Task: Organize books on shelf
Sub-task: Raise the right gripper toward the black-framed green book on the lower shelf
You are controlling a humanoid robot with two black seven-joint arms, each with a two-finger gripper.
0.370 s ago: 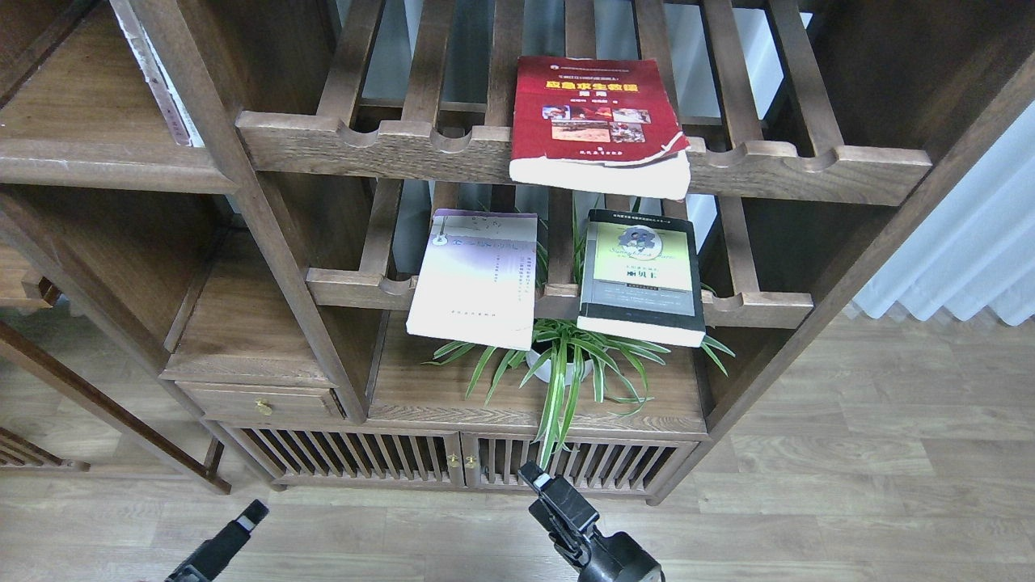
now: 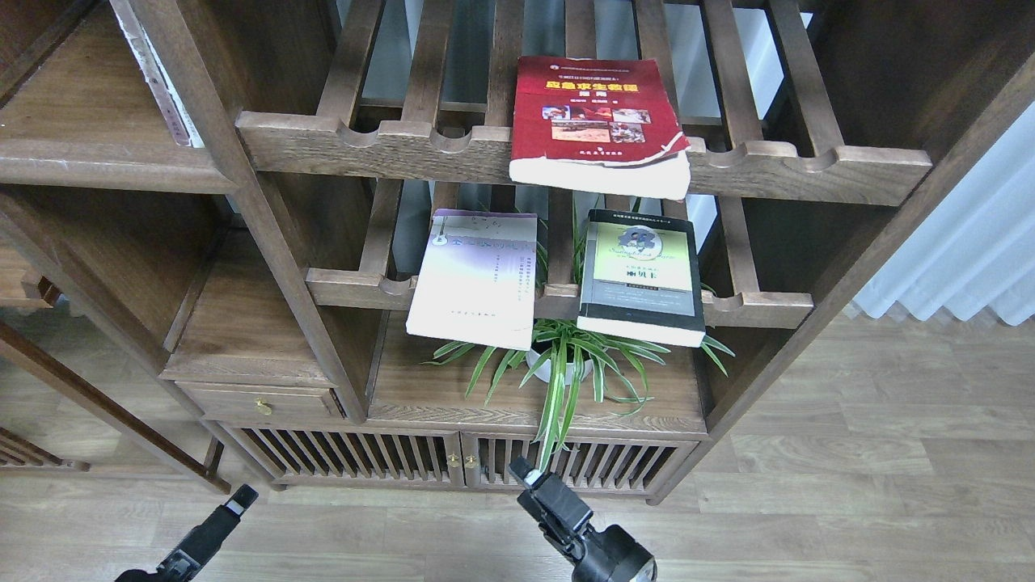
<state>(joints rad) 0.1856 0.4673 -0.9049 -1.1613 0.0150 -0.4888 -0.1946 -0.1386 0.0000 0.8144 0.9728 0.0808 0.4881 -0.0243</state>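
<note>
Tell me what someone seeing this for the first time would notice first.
Probably the worn red book lying flat on the upper slatted rack, overhanging its front rail. Below it, a white-lavender book and a yellow-green book lie side by side on the lower rack, above a potted spider plant.

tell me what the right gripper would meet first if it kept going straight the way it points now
Probably the cabinet doors: the right gripper points up and slightly left, with its tip already overlapping those slatted doors in the head view. The hanging leaves of the potted plant lie just beyond. Depth is unclear, so it may be short of both.
</note>
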